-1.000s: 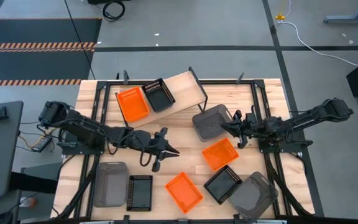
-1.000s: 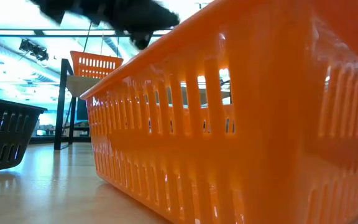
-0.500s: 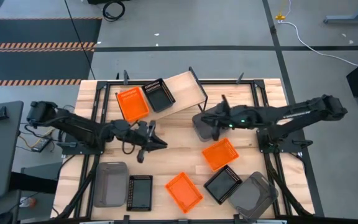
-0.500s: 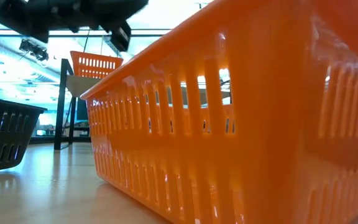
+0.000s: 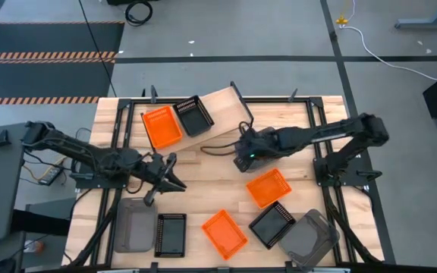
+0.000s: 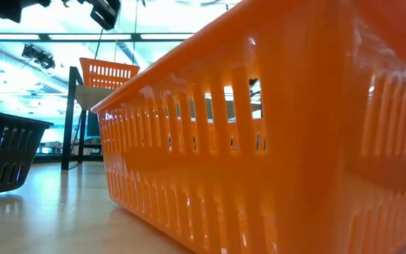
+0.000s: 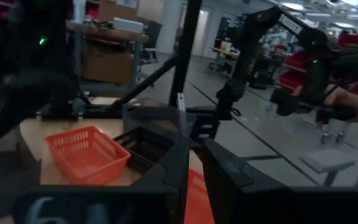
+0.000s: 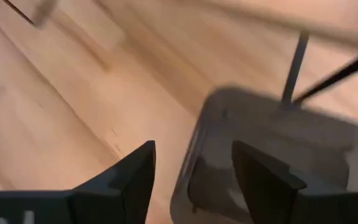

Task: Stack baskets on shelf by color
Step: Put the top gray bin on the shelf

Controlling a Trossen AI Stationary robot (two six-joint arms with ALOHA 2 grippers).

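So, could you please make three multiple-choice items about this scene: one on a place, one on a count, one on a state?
1. What stands on the shelf?
A. one orange and one black basket
B. two grey baskets
C. nothing

2. How many orange baskets lie on the tabletop, off the shelf?
A. none
B. two
C. four

3. What is the state of the right gripper?
A. shut on an orange basket
B. out of view
C. open at a grey basket

Key: 1 A, the shelf carries an orange basket beside a black basket. 2 B, two orange baskets lie there. 3 C, the right gripper has its fingers spread at the grey basket.
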